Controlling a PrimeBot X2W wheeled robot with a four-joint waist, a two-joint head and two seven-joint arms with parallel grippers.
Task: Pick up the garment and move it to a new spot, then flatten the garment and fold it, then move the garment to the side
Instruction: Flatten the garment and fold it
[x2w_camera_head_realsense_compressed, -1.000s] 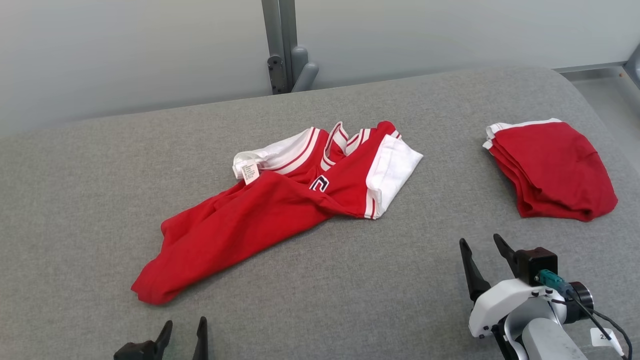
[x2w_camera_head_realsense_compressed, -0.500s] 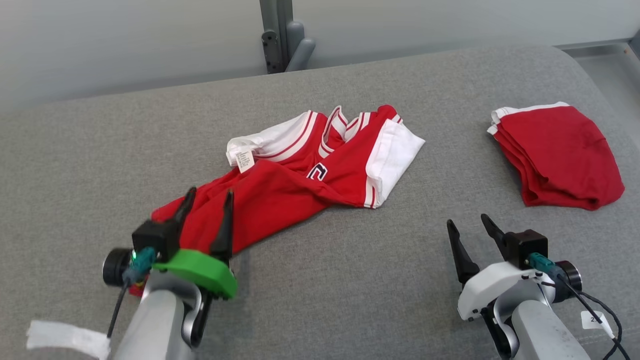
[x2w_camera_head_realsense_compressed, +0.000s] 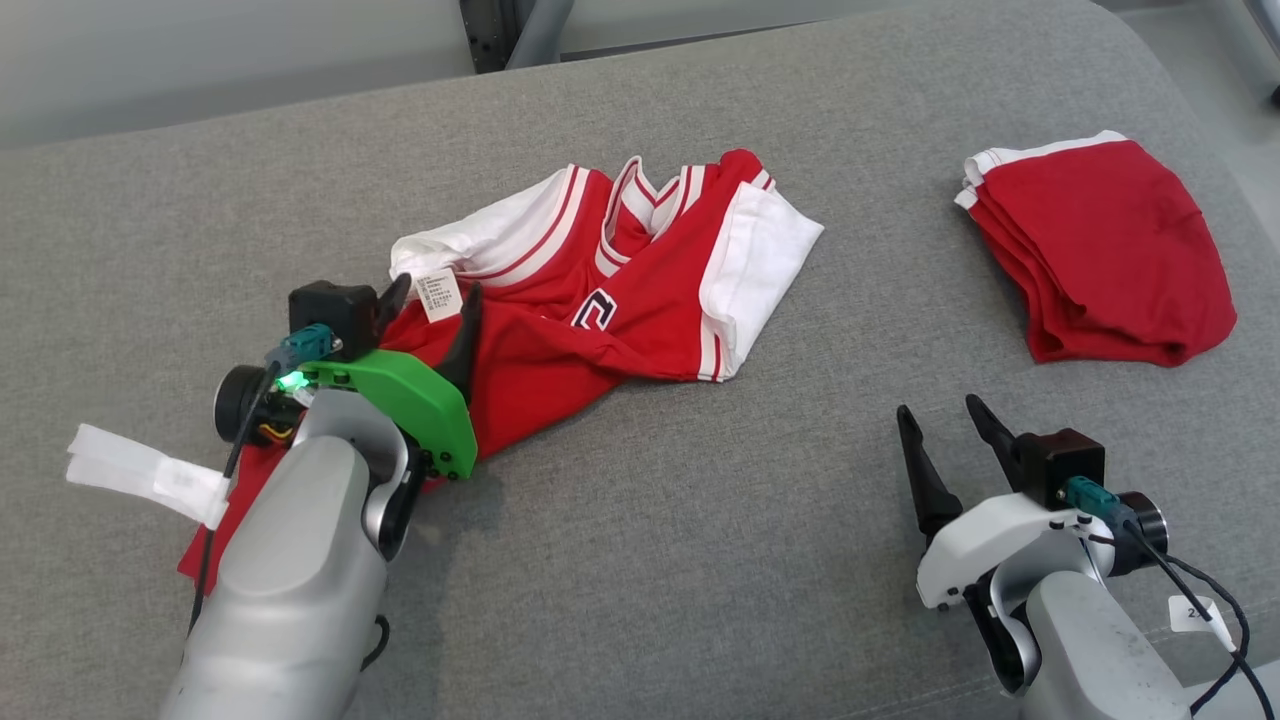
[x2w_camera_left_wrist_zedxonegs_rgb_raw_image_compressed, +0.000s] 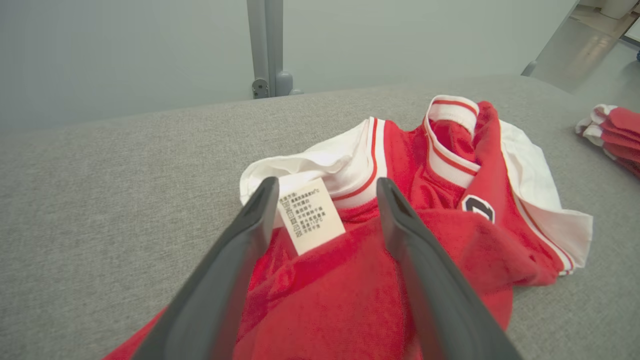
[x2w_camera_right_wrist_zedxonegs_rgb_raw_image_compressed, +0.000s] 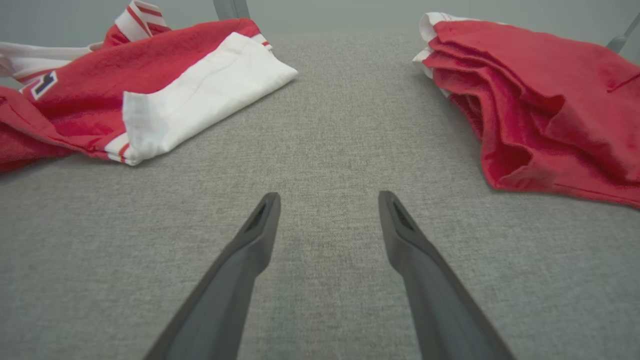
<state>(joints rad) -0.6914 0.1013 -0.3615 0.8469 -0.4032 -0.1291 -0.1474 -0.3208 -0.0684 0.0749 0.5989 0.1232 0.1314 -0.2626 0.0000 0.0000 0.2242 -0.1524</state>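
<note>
Garment of red cloth with white sleeves and striped trim (x2w_camera_head_realsense_compressed: 600, 330) lies crumpled near the middle of the grey woven surface (x2w_camera_head_realsense_compressed: 700, 520), its body stretched toward the robot's left. The left gripper (x2w_camera_head_realsense_compressed: 436, 290) is above the garment with its two dark fingers spread apart and nothing between them. In the left wrist view these fingers (x2w_camera_left_wrist_zedxonegs_rgb_raw_image_compressed: 235, 260) stand on both sides of the white care label (x2w_camera_left_wrist_zedxonegs_rgb_raw_image_compressed: 310, 215); whether they touch the cloth I cannot tell. The right gripper (x2w_camera_head_realsense_compressed: 938, 407) is also opened wide and empty, over bare surface, well apart from the garment. A folded pile of red cloth with a white edge (x2w_camera_head_realsense_compressed: 1100, 250) rests at the far right.
</note>
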